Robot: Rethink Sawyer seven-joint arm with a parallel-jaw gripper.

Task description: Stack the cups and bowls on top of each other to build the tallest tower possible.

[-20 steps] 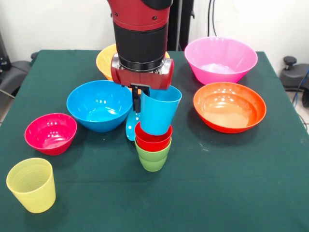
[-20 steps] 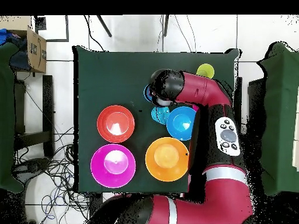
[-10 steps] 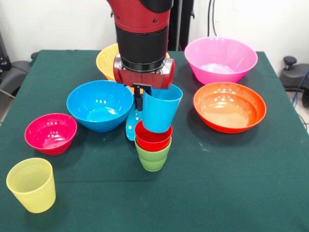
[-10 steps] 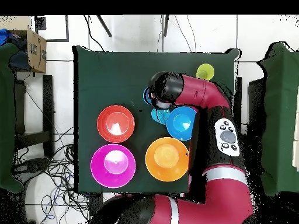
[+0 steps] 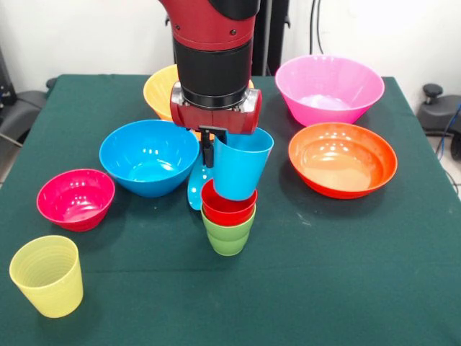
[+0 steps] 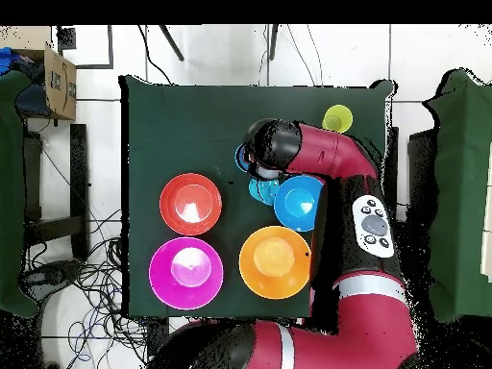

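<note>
Claw: your gripper [image 5: 209, 148] was clamped on the rim of the blue cup [image 5: 238, 167]; one dark finger [image 5: 207, 150] showed outside the wall, the other was hidden inside.
Blue cup: you held it tilted, its base just inside the red cup [image 5: 229, 205] but not seated level.
Tower: it stood near the table's [image 5: 346, 274] middle, with the green cup [image 5: 228, 238] at the bottom and the red cup nested in it. That made two cups stacked, a third going on.
Yellow cup: it [image 5: 47, 276] was untouched, upright at the front view's near-left corner of the table.
Bowls: none was stacked. The blue bowl [image 5: 148, 156] sat just beside the tower, the magenta bowl [image 5: 75, 198] towards the left edge, the orange bowl [image 5: 343, 158] to the right, the pink bowl [image 5: 329, 88] at the far-right corner, and the yellow bowl [image 5: 160, 89] sat at the far edge behind the arm.
Small blue bowl: it [image 5: 196, 187] was propped on its edge against the blue bowl, partly hidden by the cups.
Left for you: by my reckoning, seat and release the blue cup, then add the yellow cup and all six bowls. Roughly a fifth of the task was done.
</note>
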